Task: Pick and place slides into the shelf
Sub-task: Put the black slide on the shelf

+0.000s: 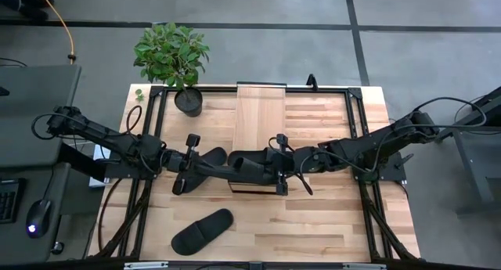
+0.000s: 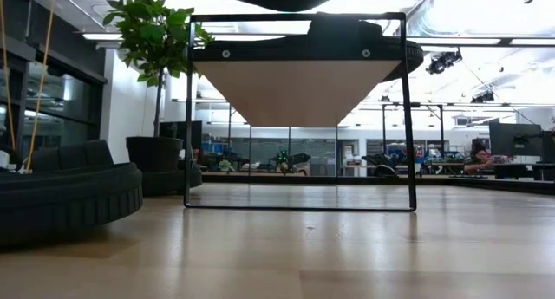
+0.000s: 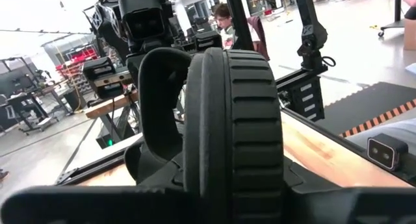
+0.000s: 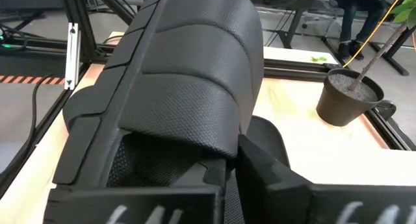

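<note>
Light butcher-block tabletop fills the workspace, with grey floor around it and an open workroom behind, where a seated person shows past the left arm. Largest on the table is the shelf, its pale plank reaching from the far edge to just beyond both grippers. A potted plant stands at the far corner, beyond the left gripper. That gripper meets the right gripper at mid-table, each closed on a black slide: the left slide stands on edge between its fingers, and the right slide rests by the shelf's near end. A loose slide lies near the front edge, before the left gripper.
</note>
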